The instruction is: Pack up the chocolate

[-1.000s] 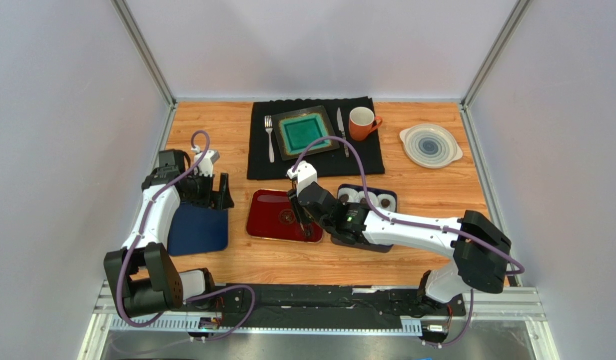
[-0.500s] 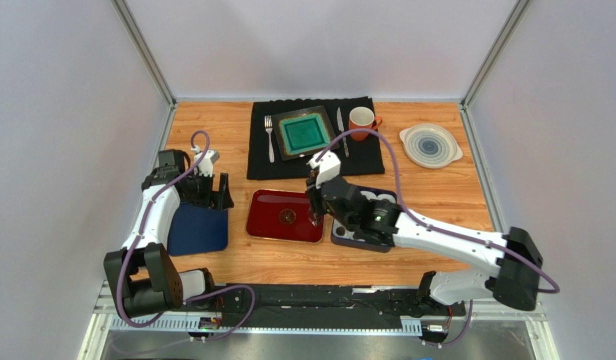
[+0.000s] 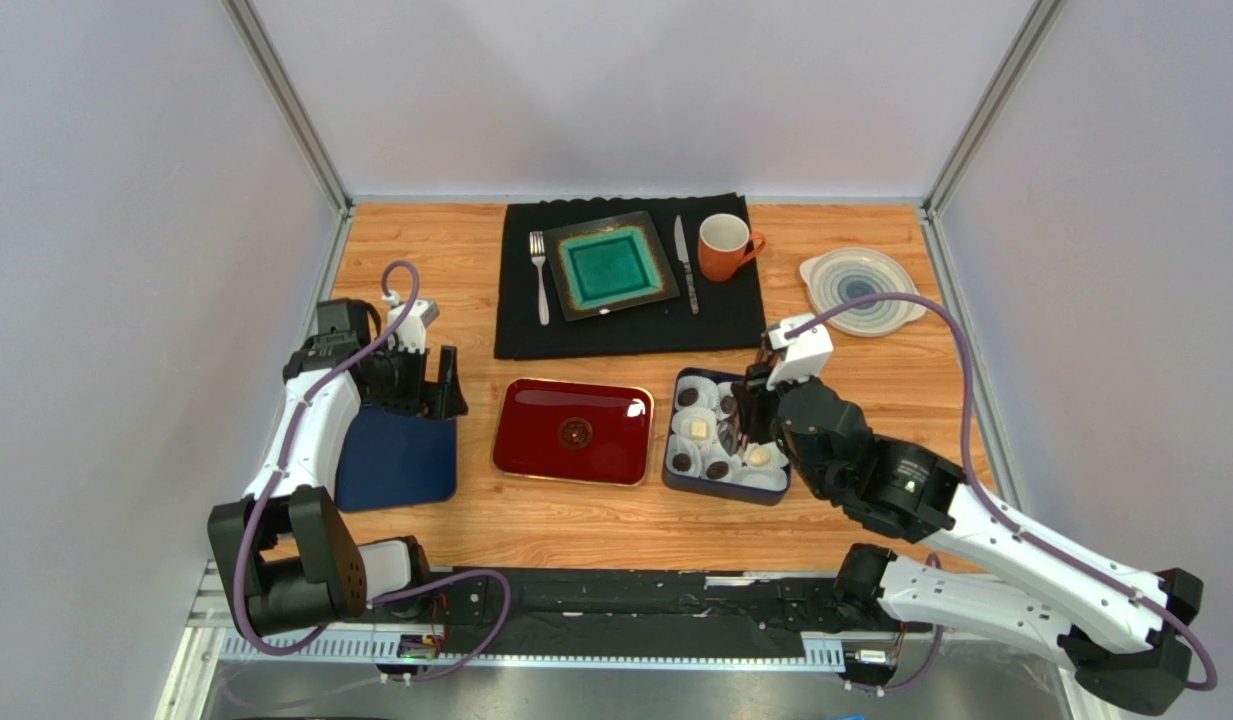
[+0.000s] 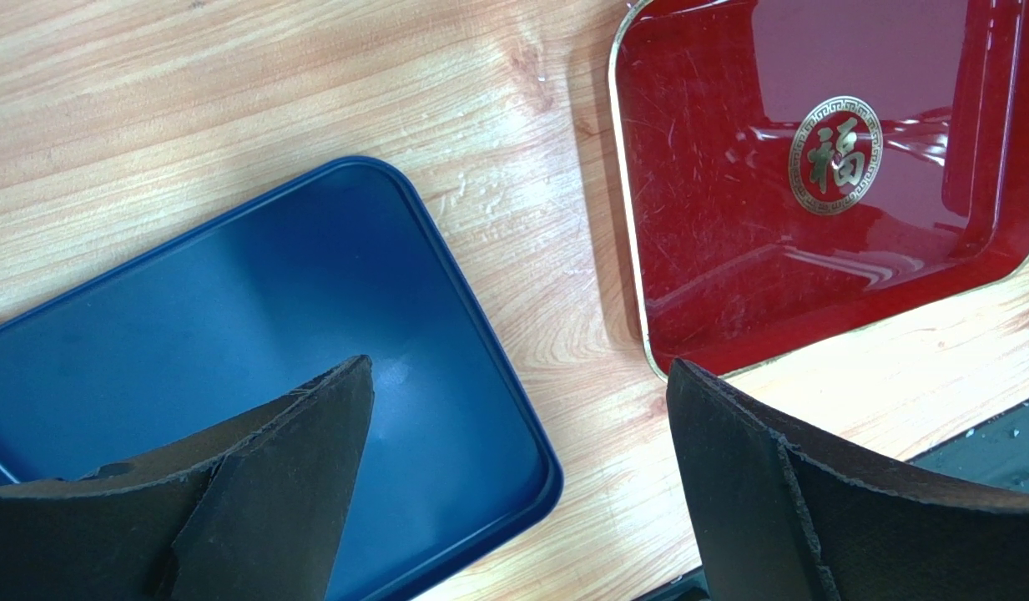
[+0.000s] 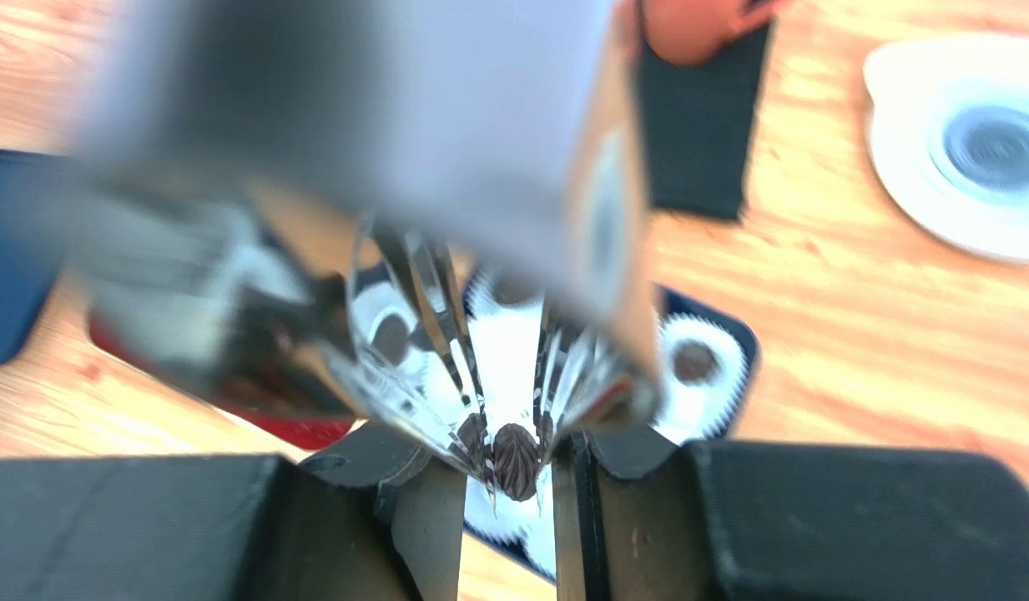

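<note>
Wooden tabletop (image 3: 427, 255) between pale walls (image 3: 622, 90), left fingers (image 4: 268, 501) wide apart, right fingers (image 5: 425, 539) tight on metal tongs (image 5: 450, 351).

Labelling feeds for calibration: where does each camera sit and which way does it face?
Top external: above, behind the robot, facing down at the table; both arms show.
Left wrist: faces down past the left tool at blue tray and red tray.
Right wrist: faces down, blurred, at the chocolate box; right tool pinches a dark chocolate.
Shared: both trays, top and left wrist.
</note>
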You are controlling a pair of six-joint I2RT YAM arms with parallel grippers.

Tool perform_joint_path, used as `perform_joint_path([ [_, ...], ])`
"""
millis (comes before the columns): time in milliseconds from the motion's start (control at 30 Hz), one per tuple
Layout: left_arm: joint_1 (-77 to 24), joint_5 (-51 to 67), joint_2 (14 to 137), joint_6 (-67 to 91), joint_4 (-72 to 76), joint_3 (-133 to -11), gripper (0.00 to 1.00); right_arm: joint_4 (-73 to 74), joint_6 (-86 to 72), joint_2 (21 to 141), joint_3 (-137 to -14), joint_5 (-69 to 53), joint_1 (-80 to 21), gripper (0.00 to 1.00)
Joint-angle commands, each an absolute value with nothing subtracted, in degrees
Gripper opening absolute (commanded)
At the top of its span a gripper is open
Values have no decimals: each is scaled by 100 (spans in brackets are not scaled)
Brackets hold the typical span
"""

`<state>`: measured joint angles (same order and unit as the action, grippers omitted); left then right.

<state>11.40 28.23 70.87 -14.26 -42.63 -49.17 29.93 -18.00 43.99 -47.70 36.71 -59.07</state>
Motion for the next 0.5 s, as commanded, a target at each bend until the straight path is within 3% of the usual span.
perform_joint_path([
  [0, 1178, 2971, 6996, -1468, -4298, -5185, 96, 3629, -2206, 4017, -4659, 4008, -5906, 24],
  [467, 1178, 2988, 6987, -1468, -4333, -5221, 96, 3999, -2540, 4008, -4386, 4210, -5889, 25],
])
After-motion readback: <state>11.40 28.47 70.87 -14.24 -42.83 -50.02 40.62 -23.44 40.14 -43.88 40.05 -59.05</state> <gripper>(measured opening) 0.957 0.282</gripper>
